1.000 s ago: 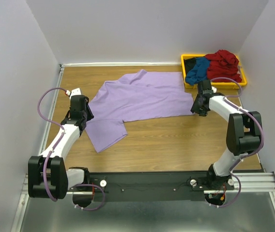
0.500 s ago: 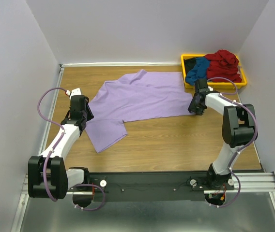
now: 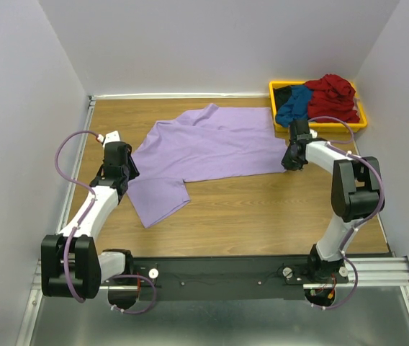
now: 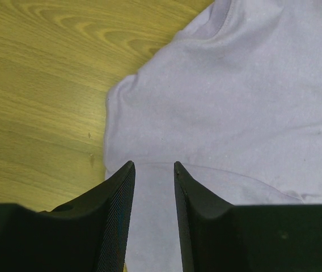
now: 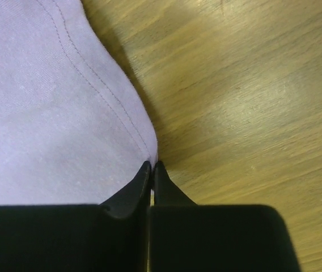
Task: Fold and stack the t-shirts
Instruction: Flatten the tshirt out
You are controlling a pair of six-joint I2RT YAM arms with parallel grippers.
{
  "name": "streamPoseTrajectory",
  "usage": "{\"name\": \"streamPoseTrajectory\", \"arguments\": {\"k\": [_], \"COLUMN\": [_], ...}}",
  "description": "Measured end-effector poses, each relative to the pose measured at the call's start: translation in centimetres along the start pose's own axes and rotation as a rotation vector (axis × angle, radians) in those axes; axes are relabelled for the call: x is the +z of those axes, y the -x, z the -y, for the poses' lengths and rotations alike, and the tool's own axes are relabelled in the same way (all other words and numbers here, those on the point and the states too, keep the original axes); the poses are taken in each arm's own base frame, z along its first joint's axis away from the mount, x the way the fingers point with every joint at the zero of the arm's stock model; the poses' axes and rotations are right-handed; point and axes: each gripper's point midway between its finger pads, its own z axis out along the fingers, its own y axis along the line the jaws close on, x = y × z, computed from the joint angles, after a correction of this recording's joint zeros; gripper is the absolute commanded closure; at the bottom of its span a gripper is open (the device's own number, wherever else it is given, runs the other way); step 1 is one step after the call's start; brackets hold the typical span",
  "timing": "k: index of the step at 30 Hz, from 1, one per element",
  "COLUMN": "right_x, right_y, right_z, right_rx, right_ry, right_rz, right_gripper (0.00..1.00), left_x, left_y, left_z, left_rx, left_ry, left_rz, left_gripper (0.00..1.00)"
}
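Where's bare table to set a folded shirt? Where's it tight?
Widest bare wood: the near strip of table between purple shirt and arm bases. Smaller patch far left, between shirt and back wall. Tight at far right: the bin of other shirts sits just behind the right gripper, shut on the shirt's hem. Left gripper open at its left edge.

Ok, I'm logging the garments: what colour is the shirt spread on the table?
The shirt is plain lavender-purple, clearest from the top external view.
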Motion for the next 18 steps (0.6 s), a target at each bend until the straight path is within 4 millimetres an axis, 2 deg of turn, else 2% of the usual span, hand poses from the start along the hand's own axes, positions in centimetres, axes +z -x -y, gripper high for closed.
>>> {"name": "streamPoseTrajectory", "arguments": {"k": [5, 9, 15, 18], "right_x": [-0.2, -0.5, -0.9, -1.1], "right_y": [-0.2, -0.5, -1.2, -1.5], "right_z": [0.2, 0.5, 0.5, 0.4], "right_rx": [-0.010, -0.026, -0.053, -0.060], "right_ry": [0.003, 0.000, 0.004, 0.010], "right_rz": [0.005, -0.001, -0.018, -0.030], "right_gripper": [0.99, 0.99, 0.99, 0.99], "left_x": [-0.1, 0.5, 2.5, 3.5], "left_y": [-0.4, -1.5, -4.2, -5.1], "left_z": [-0.1, -0.4, -0.9, -1.1], "left_rx": [-0.016, -0.022, -0.015, -0.007], "left_ry": [0.009, 0.030, 0.074, 0.098], "left_rz": [-0.017, -0.063, -0.173, -0.213], "left_gripper": [0.57, 0.57, 0.71, 0.72]}}
